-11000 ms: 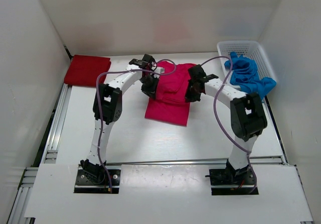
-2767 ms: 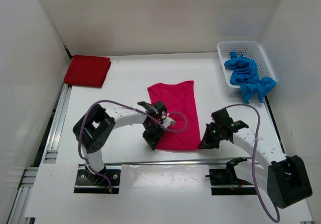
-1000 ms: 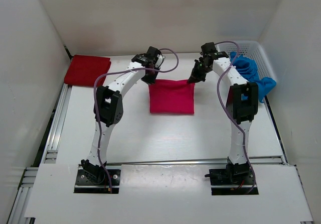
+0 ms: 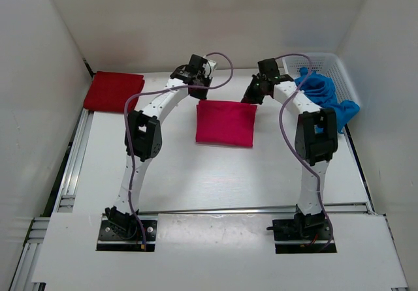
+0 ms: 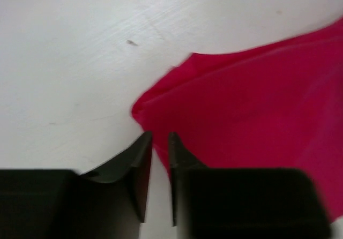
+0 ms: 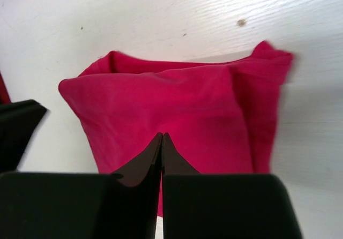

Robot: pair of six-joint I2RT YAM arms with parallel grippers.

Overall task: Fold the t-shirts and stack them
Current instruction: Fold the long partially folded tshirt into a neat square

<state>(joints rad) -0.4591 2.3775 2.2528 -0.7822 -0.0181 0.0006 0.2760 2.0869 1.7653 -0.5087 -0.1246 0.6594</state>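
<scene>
Table room is not the worry; the loose cloth lying on it is. The biggest hazard is the magenta-pink t-shirt, a folded rectangle in mid-table with both arms reaching over its far edge. Any sideways drag from there would likely pull the layers askew and undo the fold.

The bright blue t-shirt is crumpled and spills over the near rim of the white mesh basket, just beside the right arm (a snag on a link or cable could tug cloth onto the table or shift the basket).

The dark red t-shirt sits folded at the far left corner, well apart, and looks like the base of the stack. Carrying the magenta one there by two corners risks it sagging open.

The left gripper shows only a thin slit between its fingers. Bare table is visible through it, and the shirt's corner lies just beyond the tips. That gap is probably too narrow to take several layers.

The right gripper has its tips pressed together above the cloth with nothing seen between them. Lowered like that, it would only push and wrinkle the top layer.
</scene>
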